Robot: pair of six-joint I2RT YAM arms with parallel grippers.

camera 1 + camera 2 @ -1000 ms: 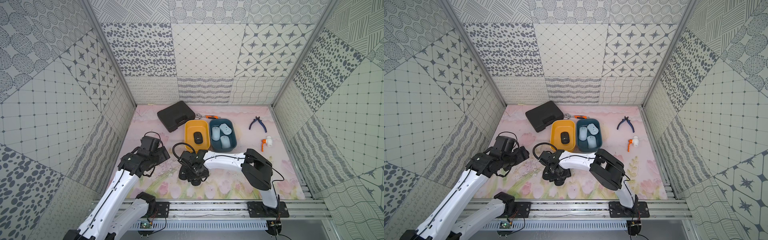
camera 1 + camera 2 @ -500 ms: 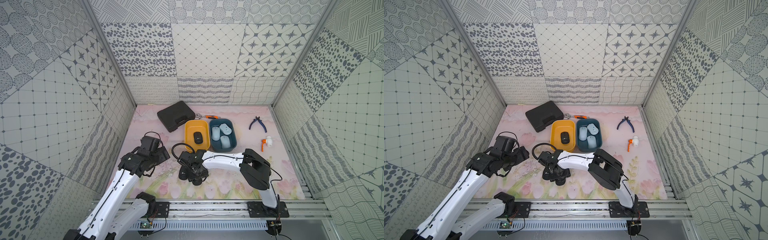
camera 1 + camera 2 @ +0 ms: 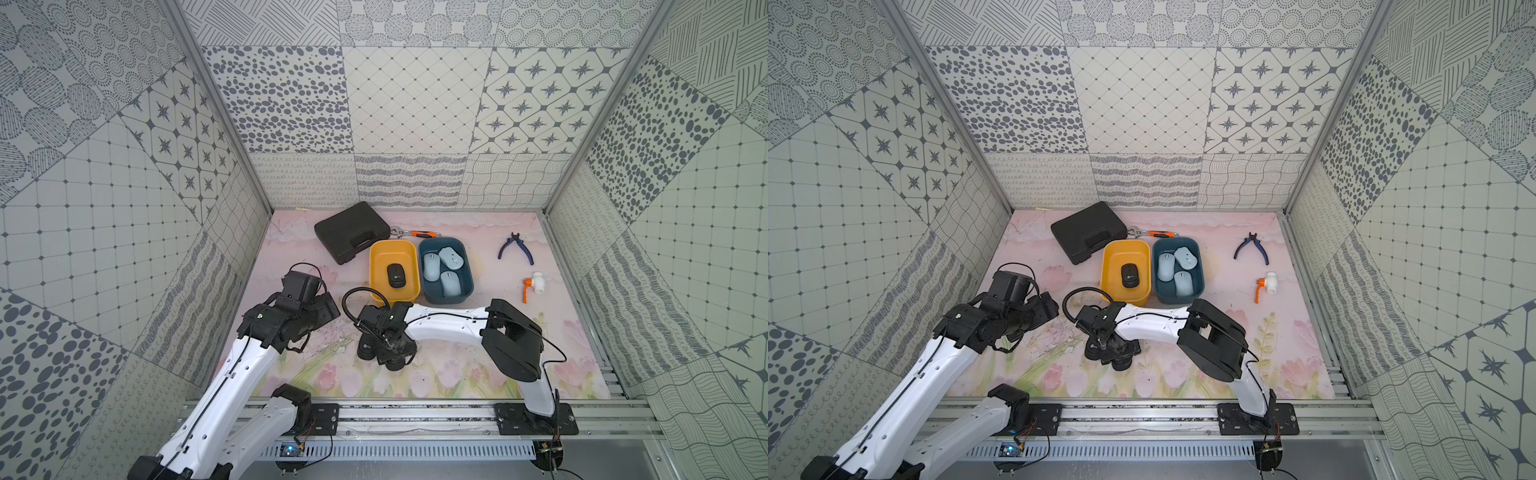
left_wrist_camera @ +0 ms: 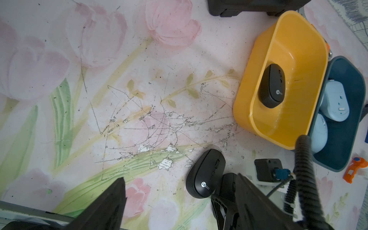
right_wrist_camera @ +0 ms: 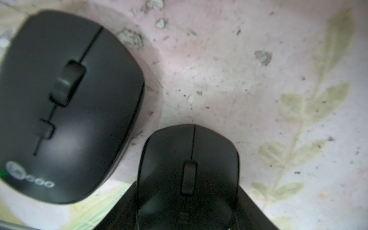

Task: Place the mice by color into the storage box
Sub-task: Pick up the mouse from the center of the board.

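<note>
the left gripper (image 4: pixel 179 177) hangs over bare mat at the left, fingers (image 4: pixel 107 205) apart with nothing between them

just right of it lies the free black mouse (image 3: pixel 366 345), flat on the mat, logo end toward the rail; the right arm looks nearer to it

just beside it on the right sits the gripped black mouse (image 5: pixel 187 155), with only a narrow strip of mat between the two in the right wrist view; the right gripper (image 5: pixel 187 199) clasps it across its narrow width, a finger pressed on each flank, so the long axis runs out along the fingers

the coming move turns on this: the yellow bin (image 3: pixel 374 257) lies straight back from the gripper, toward the rear wall, its near rim close behind the wrist; i judge a straight lift first, so the neighbour is not dragged, then a carry over that rim

the binned black mouse (image 3: pixel 395 275) lies mid-floor, lengthwise, leaving room at the near and far ends

touching the yellow bin on the right, the teal bin (image 3: pixel 468 266) holds the three pale blue mice (image 3: pixel 450 283)

well apart at far right lie the pliers (image 3: pixel 515 248)
</note>
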